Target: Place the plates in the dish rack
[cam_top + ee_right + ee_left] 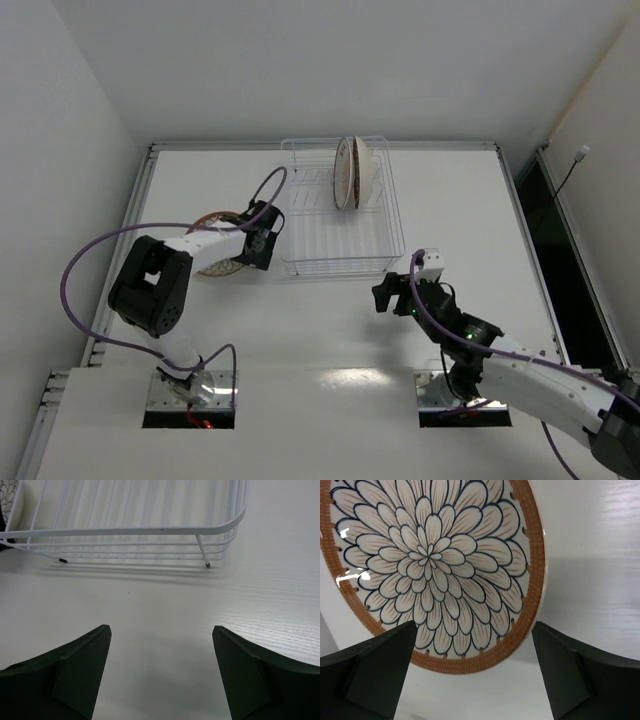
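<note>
Left gripper (263, 236): jaws wide apart, holding nothing, poised at the rim of 1 flat-lying plate (221, 267) just left of the dish rack (330, 252); contact between fingers and rim cannot be told. In the left wrist view the gripper (473, 632) frames that plate (430, 565), which shows dark-outlined petals radiating from the centre inside an orange-brown band; its top and left edges are cut off by the frame. From above, the left arm covers most of this plate, leaving a thin arc of rim visible above the arm and a larger piece with rim and petals below it. Right gripper (391, 296): jaws apart, empty, over bare table (330, 335) near the rack's near right corner. Its wrist view (161, 632) shows the rack's near wire wall and 2 small feet (150, 530), with the far end out of frame. A sliver of dark-lined pattern (7, 495) at that view's top left corner is too cropped to identify. Rack contents: 2 plates (355, 172) standing on edge, close together, toward the far end; seen nearly edge-on, so their patterns are hard to make out. Near slots of the rack hold nothing.
</note>
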Controlling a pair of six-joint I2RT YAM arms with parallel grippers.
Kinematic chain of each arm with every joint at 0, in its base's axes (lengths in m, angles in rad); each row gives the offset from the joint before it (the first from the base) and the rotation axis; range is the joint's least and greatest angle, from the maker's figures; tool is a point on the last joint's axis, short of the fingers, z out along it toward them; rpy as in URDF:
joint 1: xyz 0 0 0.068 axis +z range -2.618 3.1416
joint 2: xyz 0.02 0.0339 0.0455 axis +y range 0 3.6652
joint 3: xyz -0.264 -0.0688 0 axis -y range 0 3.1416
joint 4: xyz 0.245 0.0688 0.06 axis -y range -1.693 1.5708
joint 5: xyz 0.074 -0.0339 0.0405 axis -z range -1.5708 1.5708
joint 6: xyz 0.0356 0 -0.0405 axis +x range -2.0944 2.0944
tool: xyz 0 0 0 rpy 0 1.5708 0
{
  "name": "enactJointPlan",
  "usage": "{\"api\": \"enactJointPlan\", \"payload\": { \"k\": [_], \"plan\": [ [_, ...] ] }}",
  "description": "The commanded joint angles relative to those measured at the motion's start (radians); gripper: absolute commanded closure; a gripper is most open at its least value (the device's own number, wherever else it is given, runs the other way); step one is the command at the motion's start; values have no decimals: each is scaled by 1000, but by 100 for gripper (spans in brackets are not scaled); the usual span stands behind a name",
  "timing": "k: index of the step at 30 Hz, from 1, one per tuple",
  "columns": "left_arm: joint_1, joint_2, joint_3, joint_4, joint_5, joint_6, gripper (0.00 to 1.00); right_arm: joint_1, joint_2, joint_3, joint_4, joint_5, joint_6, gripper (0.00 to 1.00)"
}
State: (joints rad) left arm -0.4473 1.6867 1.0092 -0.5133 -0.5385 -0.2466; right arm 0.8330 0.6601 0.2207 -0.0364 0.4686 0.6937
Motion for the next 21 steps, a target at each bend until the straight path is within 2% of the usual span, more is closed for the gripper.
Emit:
{"api": "enactJointPlan", "payload": {
  "k": [1,6,9,12,15,16,18,19,21],
  "plan": [
    [56,30,48,41,67,38,0,-3,-36,-15,69,-8,-19,19],
    [99,102,81,41,107,47,3,-12,-45,-15,69,-8,-19,18],
    [124,163,129,32,130,38,8,-12,-45,-15,69,-8,-19,18],
    [157,235,182,7,141,38,24,-12,-45,-15,69,-8,-19,18],
    [168,255,193,-7,132,38,33,-12,-45,-24,69,-8,-19,18],
    [168,255,193,-7,143,38,41,-12,-45,-24,69,-8,-19,18],
    [168,265,193,-7,166,47,50,-12,-45,-24,69,-8,-19,18],
    [168,265,193,-7,184,47,60,-21,-45,-24,69,-8,-19,18],
    [168,265,193,-7,199,47,70,-21,-45,-24,69,-8,-10,18]
  ]
}}
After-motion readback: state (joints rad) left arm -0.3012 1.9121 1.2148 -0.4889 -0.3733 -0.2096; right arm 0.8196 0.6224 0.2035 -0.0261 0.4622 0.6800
